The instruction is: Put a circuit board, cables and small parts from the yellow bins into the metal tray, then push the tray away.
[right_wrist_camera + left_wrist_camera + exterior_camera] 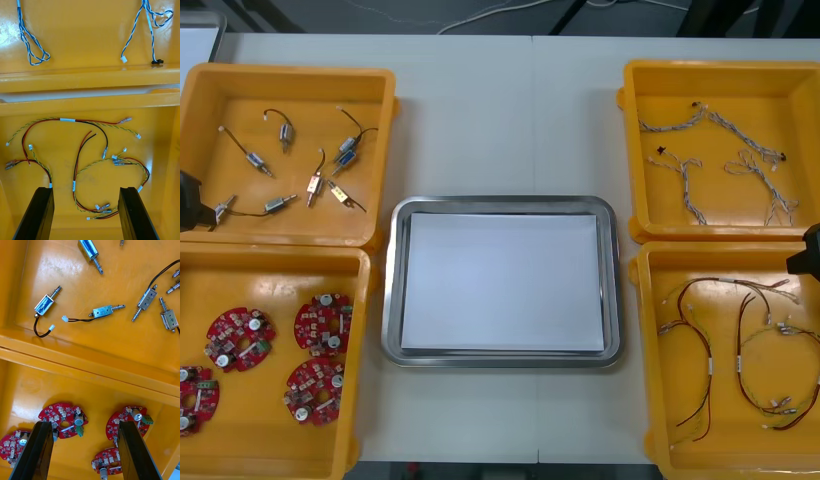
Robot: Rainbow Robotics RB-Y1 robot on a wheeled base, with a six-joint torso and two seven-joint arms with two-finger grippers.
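Light tabletop [480,110] down below, and the metal tray [392,300], white inside, sits at its middle between the bins along both side edges. Left jaws hang spread wide over the near left yellow bin [265,440], with round red circuit boards [63,422] loose beneath them and small metal parts [103,311] in the far left yellow bin [300,95] just beyond. Right jaws are spread too, hovering above red and yellow cables [90,165] in the near right yellow bin [725,455], and twisted blue and white cables [33,52] lie in the far right yellow bin [720,95].

Left fingers [35,452] and right fingers [37,213]: flat, matte black slabs with squared, slightly slanted tips.
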